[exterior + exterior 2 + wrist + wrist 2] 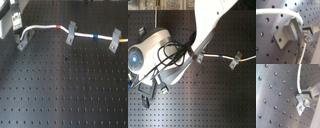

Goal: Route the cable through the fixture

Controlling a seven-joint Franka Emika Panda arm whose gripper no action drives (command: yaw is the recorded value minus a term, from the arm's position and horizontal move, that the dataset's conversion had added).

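Nearest in the first exterior view is bare black perforated breadboard (pixel 65 95), a grid of small holes filling the near half of the picture. Beyond it three grey metal clips stand in a loose row across the far part of the board. The clip at the first exterior view's left (pixel 22 41) sits under the gripper (pixel 19 26), which hangs at the far left corner; the middle clip (pixel 71 33) and the right clip (pixel 115 40) stand well apart from it.

The white cable (pixel 45 26) runs from the left clip, arches away to the far side, passes its red band (pixel 59 25) just left of the middle clip, goes through that clip's slotted top, carries its blue band (pixel 95 36) between middle and right clips, and passes on through the right clip to the picture's edge.

In the first wrist view the left clip (pixel 287 33) sits right of centre, bolted to the board, with the cable (pixel 279 12) running down to it from the picture's top edge. A dark gripper finger (pixel 314 28) sits just beside the clip's top. How wide the jaws stand, and whether they pinch the cable, cannot be told.

In the second exterior view the white arm (pixel 203 30) covers much of the board.
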